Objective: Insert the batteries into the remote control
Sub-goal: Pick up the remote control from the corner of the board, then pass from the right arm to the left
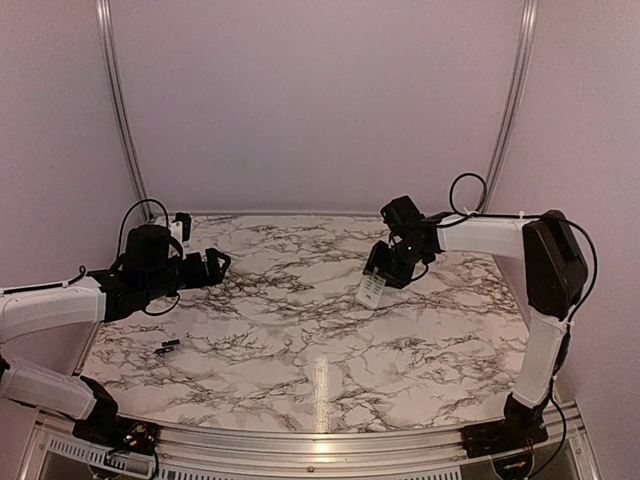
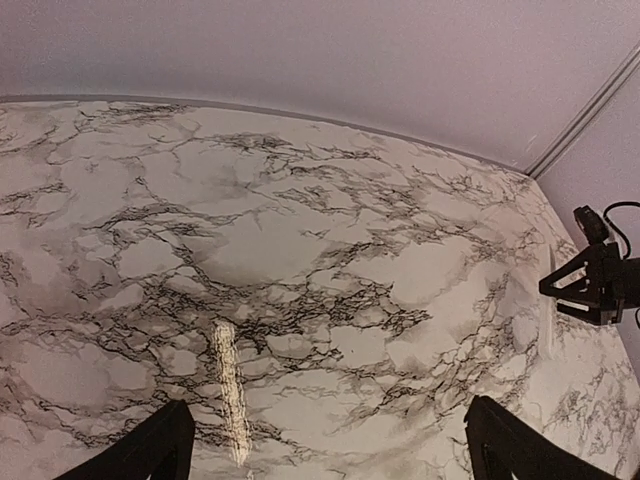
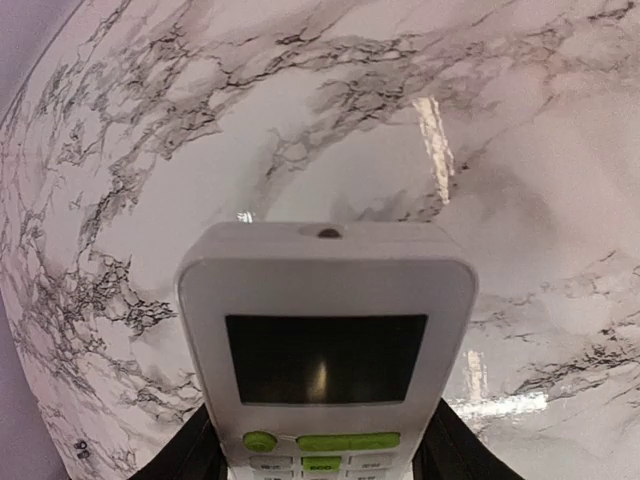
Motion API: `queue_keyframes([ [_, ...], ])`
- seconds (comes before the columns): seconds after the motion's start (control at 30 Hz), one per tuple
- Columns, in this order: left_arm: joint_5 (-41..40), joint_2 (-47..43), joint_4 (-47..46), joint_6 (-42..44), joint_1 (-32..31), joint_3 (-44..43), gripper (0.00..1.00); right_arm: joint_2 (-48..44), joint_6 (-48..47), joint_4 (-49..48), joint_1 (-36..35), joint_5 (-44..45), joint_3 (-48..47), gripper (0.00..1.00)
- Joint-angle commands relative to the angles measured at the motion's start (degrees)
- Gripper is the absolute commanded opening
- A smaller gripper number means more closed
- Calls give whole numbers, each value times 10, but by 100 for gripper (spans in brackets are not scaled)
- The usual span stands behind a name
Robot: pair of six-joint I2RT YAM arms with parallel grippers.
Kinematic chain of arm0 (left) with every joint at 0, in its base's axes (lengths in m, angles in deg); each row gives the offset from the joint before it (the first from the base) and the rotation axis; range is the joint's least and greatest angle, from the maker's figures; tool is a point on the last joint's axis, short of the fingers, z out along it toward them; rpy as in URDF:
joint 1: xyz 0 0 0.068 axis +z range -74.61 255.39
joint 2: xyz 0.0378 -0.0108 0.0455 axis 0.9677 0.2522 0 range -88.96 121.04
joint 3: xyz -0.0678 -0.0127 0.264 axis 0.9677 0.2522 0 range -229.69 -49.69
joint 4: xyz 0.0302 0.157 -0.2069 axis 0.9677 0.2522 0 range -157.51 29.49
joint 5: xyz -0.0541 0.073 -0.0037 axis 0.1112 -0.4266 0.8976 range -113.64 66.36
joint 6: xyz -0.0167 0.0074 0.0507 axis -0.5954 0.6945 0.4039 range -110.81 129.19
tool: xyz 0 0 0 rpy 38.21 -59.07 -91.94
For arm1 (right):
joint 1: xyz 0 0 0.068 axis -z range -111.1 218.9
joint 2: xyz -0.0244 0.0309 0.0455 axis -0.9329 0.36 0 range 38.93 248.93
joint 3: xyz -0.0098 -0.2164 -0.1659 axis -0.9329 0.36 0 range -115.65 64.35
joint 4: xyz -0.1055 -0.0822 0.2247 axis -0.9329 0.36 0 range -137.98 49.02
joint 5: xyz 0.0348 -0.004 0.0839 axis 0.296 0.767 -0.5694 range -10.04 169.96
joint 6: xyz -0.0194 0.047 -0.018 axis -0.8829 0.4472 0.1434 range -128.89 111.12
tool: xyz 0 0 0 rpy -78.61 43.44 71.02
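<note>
Grips the remote control (image 1: 371, 290) in the right gripper (image 1: 386, 268), at about 2 o'clock on the marble-patterned surface (image 1: 300, 360); holds it tilted, free end slanting down toward 7 o'clock; cannot tell whether that low end touches the surface. Closes only partway, black fingers (image 3: 190, 455) set against the two long sides of the white body.

From the right wrist: looks straight down the front of the remote control; dark screen (image 3: 325, 358) in the middle of the view, a round green button (image 3: 260, 441) and a green bar (image 3: 347, 441) just below it, pale keys cut off at 6 o'clock.

Spreads the left gripper (image 1: 218, 262) as wide as it goes, at about 10 o'clock on the surface; carries nothing; frames only bare marble between its two dark fingers (image 2: 150, 450) in the left wrist view, with the other arm's black gripper at 3 o'clock there.

Shows the batteries (image 1: 167, 346) lying on the surface at about 9 o'clock, near the left edge; well apart from the remote control and from both grippers; too small to tell one from the other.
</note>
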Motion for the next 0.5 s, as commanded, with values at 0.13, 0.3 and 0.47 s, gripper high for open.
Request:
queue_keyframes([
  [0.13, 114, -25, -116, -5, -25, 23, 99, 6, -2, -103, -57, -1, -67, 46],
  [0.3, 117, 35, -116, 11, -67, -25, 99, 6, 5, -135, -93, -11, -86, 47],
  [0.47, 115, 89, -126, 26, -110, -70, 91, 15, -1, -144, -133, -8, -127, 47],
])
